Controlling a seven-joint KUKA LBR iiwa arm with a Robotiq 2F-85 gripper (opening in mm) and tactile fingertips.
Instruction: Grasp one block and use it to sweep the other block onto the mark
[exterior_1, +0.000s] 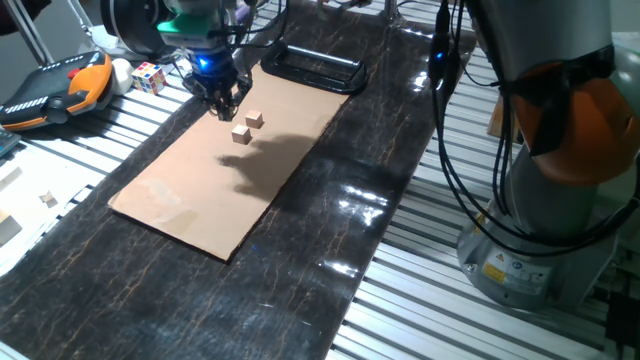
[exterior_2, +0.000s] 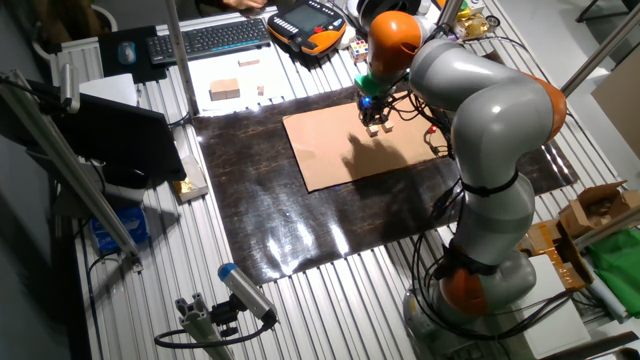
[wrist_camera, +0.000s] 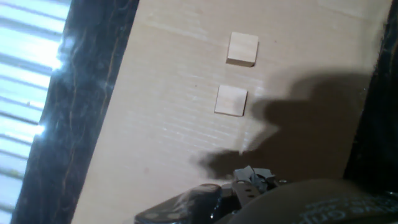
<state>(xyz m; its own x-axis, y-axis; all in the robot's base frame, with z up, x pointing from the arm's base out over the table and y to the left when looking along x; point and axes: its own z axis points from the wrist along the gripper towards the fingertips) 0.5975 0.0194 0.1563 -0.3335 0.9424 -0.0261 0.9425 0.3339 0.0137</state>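
Two small tan wooden blocks lie close together on the tan cardboard sheet (exterior_1: 200, 190): one block (exterior_1: 254, 120) farther back, the other block (exterior_1: 240, 133) just in front of it. In the hand view they show as the upper block (wrist_camera: 242, 48) and the lower block (wrist_camera: 231, 100). My gripper (exterior_1: 224, 104) hovers above the cardboard just left of the blocks, touching neither; its jaws are shut and empty. In the other fixed view the gripper (exterior_2: 372, 112) is right above the blocks (exterior_2: 378, 127). The mark is too small to make out.
A colourful puzzle cube (exterior_1: 149, 76) and an orange teach pendant (exterior_1: 60, 85) lie behind the cardboard at the left. A black tray frame (exterior_1: 312, 68) sits at the cardboard's far end. The arm's base (exterior_1: 560, 200) and cables stand at the right.
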